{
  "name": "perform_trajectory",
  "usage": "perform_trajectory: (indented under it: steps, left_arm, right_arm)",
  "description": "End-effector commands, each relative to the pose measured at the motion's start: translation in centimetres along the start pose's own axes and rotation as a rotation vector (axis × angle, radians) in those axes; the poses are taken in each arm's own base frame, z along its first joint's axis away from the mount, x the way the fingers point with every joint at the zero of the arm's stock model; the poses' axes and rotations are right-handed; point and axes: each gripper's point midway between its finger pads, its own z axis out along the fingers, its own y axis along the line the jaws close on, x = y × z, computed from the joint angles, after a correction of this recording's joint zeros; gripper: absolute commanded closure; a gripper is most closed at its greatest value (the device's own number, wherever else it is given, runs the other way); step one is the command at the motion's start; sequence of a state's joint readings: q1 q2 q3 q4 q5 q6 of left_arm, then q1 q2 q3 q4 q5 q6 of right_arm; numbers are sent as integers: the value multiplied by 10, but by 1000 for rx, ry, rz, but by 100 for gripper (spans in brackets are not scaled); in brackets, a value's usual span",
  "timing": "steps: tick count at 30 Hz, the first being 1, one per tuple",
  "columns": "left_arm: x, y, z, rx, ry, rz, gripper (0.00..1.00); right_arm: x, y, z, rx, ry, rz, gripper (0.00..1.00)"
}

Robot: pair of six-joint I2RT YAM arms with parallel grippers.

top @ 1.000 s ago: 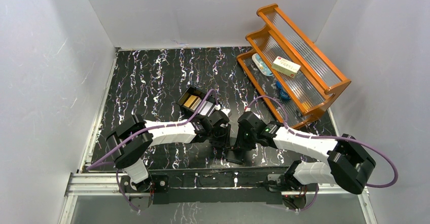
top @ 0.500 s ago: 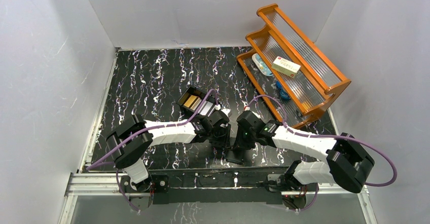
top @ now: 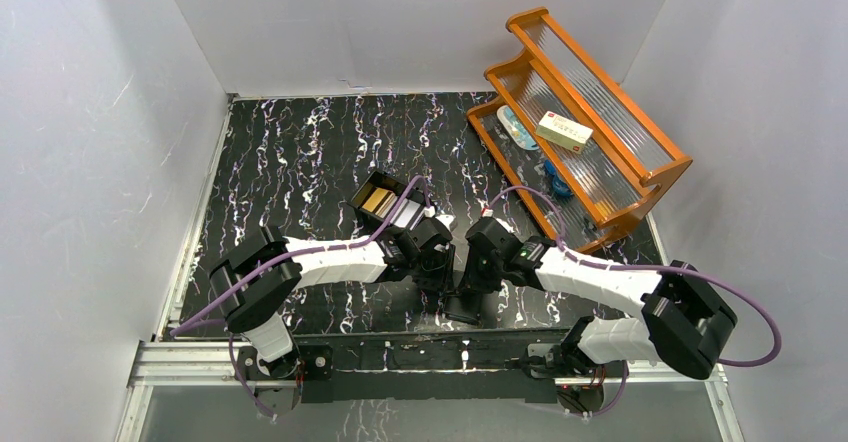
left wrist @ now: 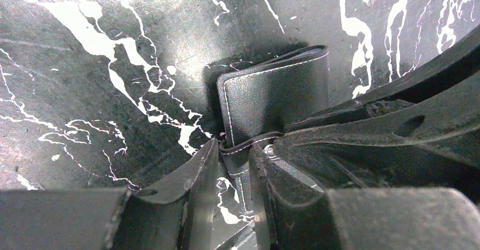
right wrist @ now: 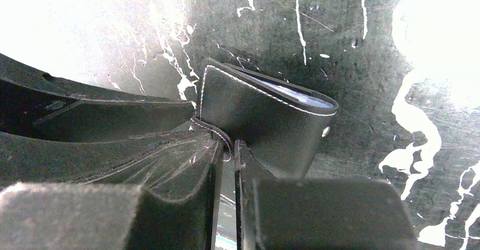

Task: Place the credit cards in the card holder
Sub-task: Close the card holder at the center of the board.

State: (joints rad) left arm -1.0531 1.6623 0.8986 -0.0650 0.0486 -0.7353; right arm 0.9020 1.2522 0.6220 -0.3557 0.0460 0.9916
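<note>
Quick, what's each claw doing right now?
Left claw: closed, pinching the holder.
Right claw: closed, pinching the holder too.

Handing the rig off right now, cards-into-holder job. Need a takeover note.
Left end effector: shut on the card holder, at its strap edge.
Right end effector: shut on the same edge from the opposite side.
Card holder: folded, on the table, near middle.
Credit cards: in the black box just beyond the left wrist.
Done: holder gripped by both.
Left: open the holder, fetch the cards, slot them in. No card held.
</note>
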Motion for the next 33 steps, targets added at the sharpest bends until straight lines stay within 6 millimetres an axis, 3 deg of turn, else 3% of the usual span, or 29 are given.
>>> perform_trajectory:
  steps: [1,18,28,33]
  left_arm:
    - [17,17,2,-58,50,11,75]
    - [15,15,2,-52,50,14,75]
    - [18,19,3,-68,57,9,75]
    - [18,18,3,-69,58,5,75]
  right_arm:
    - [-5,9,2,-27,-18,-1,81]
    - [27,-14,6,6,48,-51,99]
    - [59,-51,11,100,85,-87,100]
    - [64,-70,11,178,83,-71,100]
